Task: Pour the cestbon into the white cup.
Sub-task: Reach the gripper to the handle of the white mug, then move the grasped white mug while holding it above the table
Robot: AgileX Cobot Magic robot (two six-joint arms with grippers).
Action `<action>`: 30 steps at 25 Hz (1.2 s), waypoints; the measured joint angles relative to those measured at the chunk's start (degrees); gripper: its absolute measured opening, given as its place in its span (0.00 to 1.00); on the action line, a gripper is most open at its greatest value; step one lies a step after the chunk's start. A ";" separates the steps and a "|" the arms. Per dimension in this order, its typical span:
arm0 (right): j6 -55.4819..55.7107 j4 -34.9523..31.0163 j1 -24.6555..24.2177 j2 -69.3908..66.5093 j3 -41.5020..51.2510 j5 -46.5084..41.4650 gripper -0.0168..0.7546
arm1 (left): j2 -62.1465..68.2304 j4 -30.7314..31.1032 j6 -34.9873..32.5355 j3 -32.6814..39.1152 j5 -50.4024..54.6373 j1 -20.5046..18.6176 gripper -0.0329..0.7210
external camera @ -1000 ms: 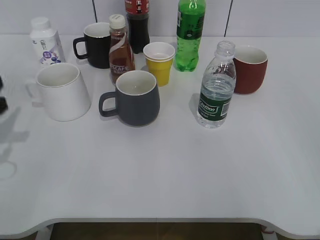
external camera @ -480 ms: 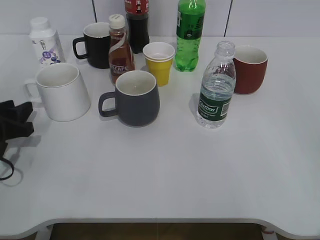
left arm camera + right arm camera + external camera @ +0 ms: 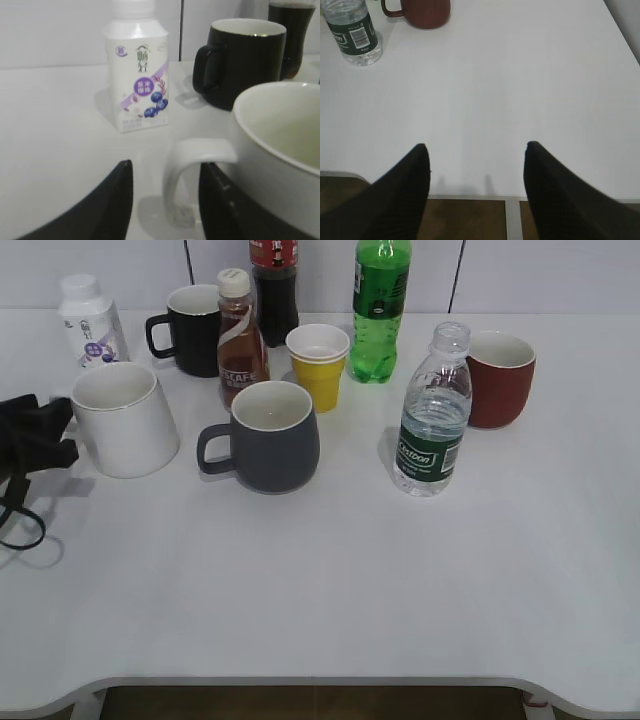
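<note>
The cestbon (image 3: 432, 415) is a small clear plastic bottle with a ribbed body and a dark green label; you see it standing upright, without cap, on the right half of the smooth white desk (image 3: 330, 590). The white cup (image 3: 124, 418) is a glossy ceramic mug, wider at the base, on the left side and well apart from the bottle.

Your left gripper (image 3: 165, 200) is at the far left edge of the desk. Its black fingers (image 3: 107, 210) are apart, and the rounded white handle of the cup stands between them; whether they touch the handle, you cannot tell. Your right gripper (image 3: 476, 192) hangs over the near desk edge with its fingers (image 3: 402, 192) spread wide and holding nothing.

Between the cup and the bottle stands a matte dark grey mug (image 3: 268, 435), its handle to the left. Behind it are a brown coffee bottle (image 3: 241, 338), a yellow paper cup (image 3: 319, 365), a black mug (image 3: 190, 330), a dark cola bottle (image 3: 275, 290) and a tall green soda bottle (image 3: 379, 310). A small white yogurt bottle (image 3: 139, 75) stands behind the white cup. A red-brown mug (image 3: 500, 378) is just beside the cestbon, behind it to the right.

The front half of the desk is bare, and the right side of the cestbon is open up to the desk edge.
</note>
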State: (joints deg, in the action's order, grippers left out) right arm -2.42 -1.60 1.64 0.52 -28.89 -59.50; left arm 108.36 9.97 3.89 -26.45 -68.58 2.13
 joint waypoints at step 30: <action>-32.64 -26.80 -0.05 -21.89 -0.51 45.95 0.61 | -13.40 9.73 -0.85 -6.93 15.54 -0.11 0.09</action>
State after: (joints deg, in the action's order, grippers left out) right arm -35.06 -28.40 1.59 -21.38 -29.39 -13.55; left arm 94.97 19.70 3.04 -33.38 -53.04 2.02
